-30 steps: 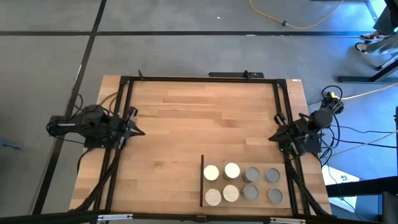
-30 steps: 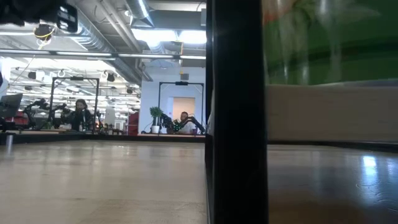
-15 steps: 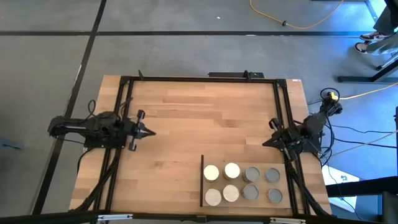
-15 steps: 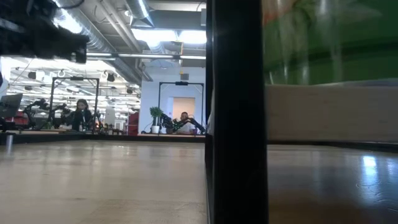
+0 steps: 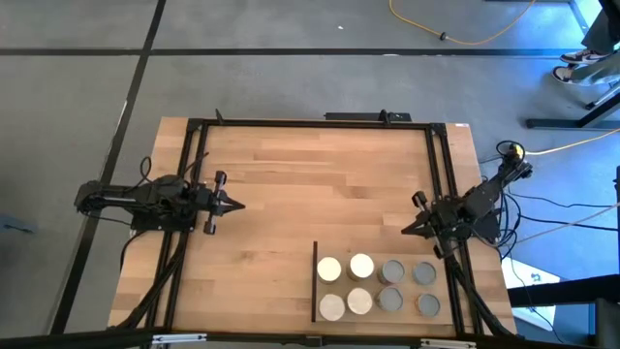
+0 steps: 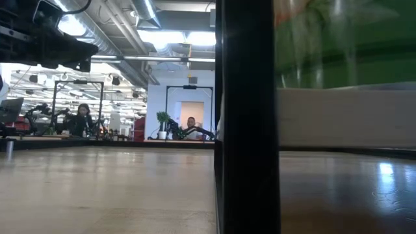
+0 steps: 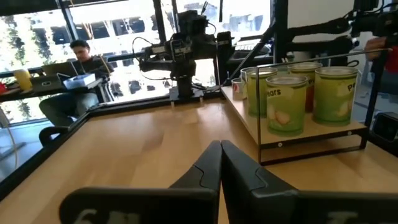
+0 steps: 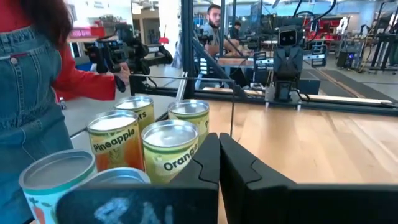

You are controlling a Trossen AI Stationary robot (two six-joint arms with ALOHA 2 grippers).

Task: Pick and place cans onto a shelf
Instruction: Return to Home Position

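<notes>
Several cans (image 5: 361,266) with white or grey tops stand upright on the light-wood shelf (image 5: 373,286) at the table's near right. The shelf has a black strip (image 5: 315,281) along its left edge. The cans' green sides show in the left wrist view (image 7: 286,93), and the cans also show in the right wrist view (image 8: 169,148). My left gripper (image 5: 232,205) is shut and empty at the table's left, pointing right; its fingers meet in the left wrist view (image 7: 220,152). My right gripper (image 5: 405,230) is shut and empty just beyond the shelf's far right, pointing left (image 8: 219,146).
Black frame rails (image 5: 310,122) run along the table's far, left and right sides. A person in a red sleeve and denim (image 8: 28,93) stands beside the cans, beyond the table's edge. Bare wood lies between the two arms (image 5: 320,194).
My left gripper has gone toward the table's right, out over the wood, staying shut. My right gripper has gone toward the table's left and near edge, closer to the shelf. The cans have kept still.
</notes>
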